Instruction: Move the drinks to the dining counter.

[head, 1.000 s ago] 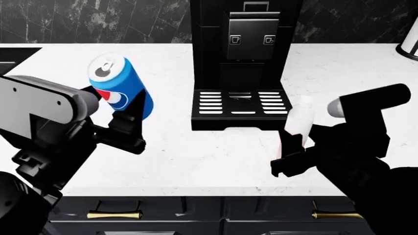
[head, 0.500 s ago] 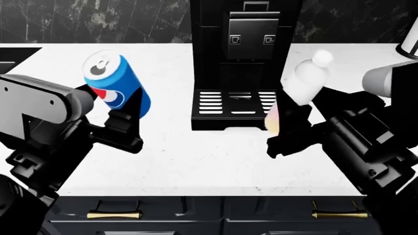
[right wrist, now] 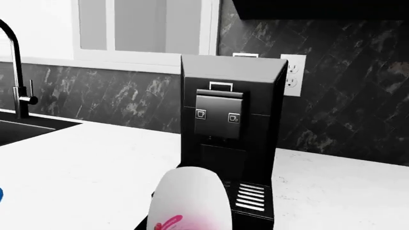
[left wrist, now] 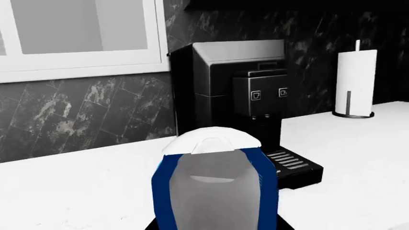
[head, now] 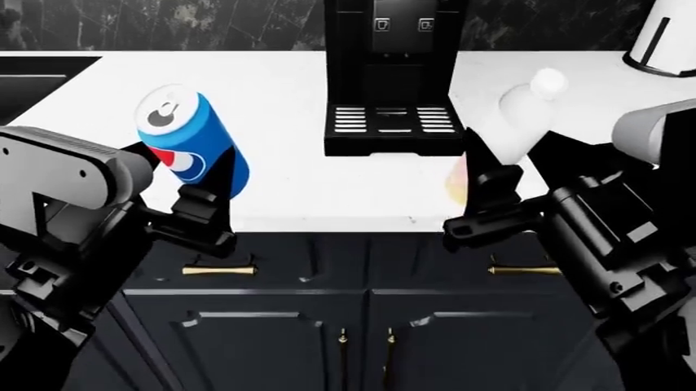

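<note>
Holding both drinks clear of the tabletop (head: 326,195), we have the blue cola can (head: 194,151) pinched in the left end effector (head: 201,204) and the white bottle (head: 511,122) pinched in the right end effector (head: 490,199). Each hangs in the air in front of the worktop edge, either side of the black coffee machine (head: 394,73). The milk carton and the dining counter are not in view.

We judge the can stiff but thin-walled and smooth, so it could dent or slip if squeezed hard; our hold sits low on its side, and a mid-body grip looks safer for a tilted can. The bottle seems light, likely plastic with a slick label; it is gripped near its lower half, which leaves the capped top free to lean.

Compared with half a second ago, the worktop and coffee machine sit higher and smaller in the head view, and the dark cabinet doors (head: 359,326) with their brass handles (head: 218,269) now fill the lower part. We read that as the robot backing away from the worktop. Can and bottle keep nearly the same tilt in their grips.
</note>
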`<state>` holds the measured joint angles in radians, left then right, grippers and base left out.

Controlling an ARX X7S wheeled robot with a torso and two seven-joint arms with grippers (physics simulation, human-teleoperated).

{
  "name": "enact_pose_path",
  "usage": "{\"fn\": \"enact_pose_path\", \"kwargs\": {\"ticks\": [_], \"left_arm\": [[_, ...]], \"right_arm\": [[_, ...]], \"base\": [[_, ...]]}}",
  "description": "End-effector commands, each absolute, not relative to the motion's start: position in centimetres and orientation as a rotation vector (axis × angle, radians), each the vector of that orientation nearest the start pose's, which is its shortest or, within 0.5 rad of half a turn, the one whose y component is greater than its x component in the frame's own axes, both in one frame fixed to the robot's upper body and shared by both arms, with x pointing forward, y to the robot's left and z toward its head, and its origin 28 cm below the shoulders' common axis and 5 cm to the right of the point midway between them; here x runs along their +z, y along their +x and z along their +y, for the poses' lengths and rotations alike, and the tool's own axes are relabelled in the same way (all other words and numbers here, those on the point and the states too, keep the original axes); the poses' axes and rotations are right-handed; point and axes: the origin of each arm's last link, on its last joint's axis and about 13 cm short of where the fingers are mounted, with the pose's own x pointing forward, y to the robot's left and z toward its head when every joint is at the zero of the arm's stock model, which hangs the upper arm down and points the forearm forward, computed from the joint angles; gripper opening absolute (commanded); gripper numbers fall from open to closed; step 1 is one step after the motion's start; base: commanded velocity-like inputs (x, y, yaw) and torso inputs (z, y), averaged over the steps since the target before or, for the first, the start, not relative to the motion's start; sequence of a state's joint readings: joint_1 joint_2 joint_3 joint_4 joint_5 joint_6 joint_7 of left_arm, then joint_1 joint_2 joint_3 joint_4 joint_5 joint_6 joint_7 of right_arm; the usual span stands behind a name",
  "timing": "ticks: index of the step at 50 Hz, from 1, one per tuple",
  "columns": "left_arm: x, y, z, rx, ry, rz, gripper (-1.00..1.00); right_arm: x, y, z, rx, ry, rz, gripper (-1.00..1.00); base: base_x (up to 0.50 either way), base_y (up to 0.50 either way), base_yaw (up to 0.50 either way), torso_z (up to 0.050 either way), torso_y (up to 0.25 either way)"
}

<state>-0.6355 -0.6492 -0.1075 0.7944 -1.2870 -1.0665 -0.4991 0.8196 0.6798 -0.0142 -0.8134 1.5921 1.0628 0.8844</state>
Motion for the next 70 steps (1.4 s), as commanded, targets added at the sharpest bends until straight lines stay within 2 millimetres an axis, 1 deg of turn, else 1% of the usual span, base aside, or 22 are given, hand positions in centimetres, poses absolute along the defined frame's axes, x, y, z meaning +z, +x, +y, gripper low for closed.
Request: {"fn": "enact_pose_path", "kwargs": {"ticks": [1, 13, 30, 37, 40, 42, 43, 44, 46, 47, 48, 52, 70], "left_arm": [[24.96, 19.92, 25.08, -0.307, 0.041, -0.153, -1.00], [24.90, 19.80, 25.16, -0.305, 0.041, -0.154, -1.00], [24.84, 19.66, 25.20, -0.304, 0.038, -0.155, -1.00], [24.77, 19.56, 25.30, -0.299, 0.037, -0.155, -1.00], [24.80, 19.53, 25.33, -0.298, 0.036, -0.156, -1.00], [24.79, 19.53, 25.33, -0.297, 0.036, -0.155, -1.00], [24.81, 19.53, 25.34, -0.297, 0.037, -0.155, -1.00], [24.83, 19.53, 25.34, -0.296, 0.037, -0.156, -1.00], [24.91, 19.59, 25.31, -0.297, 0.036, -0.156, -1.00], [24.92, 19.61, 25.30, -0.297, 0.037, -0.156, -1.00], [24.96, 19.68, 25.26, -0.298, 0.039, -0.156, -1.00], [25.02, 19.78, 25.22, -0.301, 0.040, -0.155, -1.00], [24.86, 19.62, 25.25, -0.300, 0.042, -0.152, -1.00]], "right_arm": [[27.10, 18.31, -12.17, 0.240, -0.047, -0.179, -1.00], [26.94, 18.21, -12.24, 0.222, -0.091, -0.201, -1.00], [26.83, 18.07, -12.38, 0.206, -0.097, -0.204, -1.00], [26.72, 18.18, -12.53, 0.173, -0.115, -0.194, -1.00], [26.85, 18.15, -12.60, 0.145, -0.140, -0.218, -1.00], [26.88, 18.16, -12.63, 0.152, -0.128, -0.204, -1.00], [26.84, 18.21, -12.65, 0.142, -0.153, -0.211, -1.00], [26.90, 18.22, -12.70, 0.146, -0.129, -0.216, -1.00], [26.77, 18.39, -12.79, 0.123, -0.154, -0.211, -1.00], [26.80, 18.41, -12.81, 0.128, -0.121, -0.210, -1.00], [26.76, 18.48, -12.80, 0.120, -0.162, -0.207, -1.00], [26.69, 18.58, -12.73, 0.131, -0.176, -0.206, -1.00], [26.45, 18.40, -12.70, 0.120, -0.182, -0.201, -1.00]], "base": [[-0.50, 0.23, 0.00, 0.000, 0.000], [-0.47, 0.33, 0.00, 0.001, 0.000], [-0.37, 0.45, 0.00, 0.000, 0.000], [-0.36, -0.01, 0.46, 0.000, 0.000], [-0.34, -0.02, 0.48, 0.003, 0.000], [0.00, 0.00, -0.01, 0.000, 0.000], [0.00, 0.00, 0.00, 0.000, 0.000], [0.00, 0.00, 0.00, 0.000, 0.000], [0.00, 0.00, 0.00, 0.000, 0.000], [0.00, 0.00, 0.00, 0.000, 0.000], [0.00, 0.00, 0.50, 0.000, 0.000], [0.00, 0.00, 0.50, 0.000, 0.000], [0.00, 0.00, 0.50, 0.001, 0.000]]}}
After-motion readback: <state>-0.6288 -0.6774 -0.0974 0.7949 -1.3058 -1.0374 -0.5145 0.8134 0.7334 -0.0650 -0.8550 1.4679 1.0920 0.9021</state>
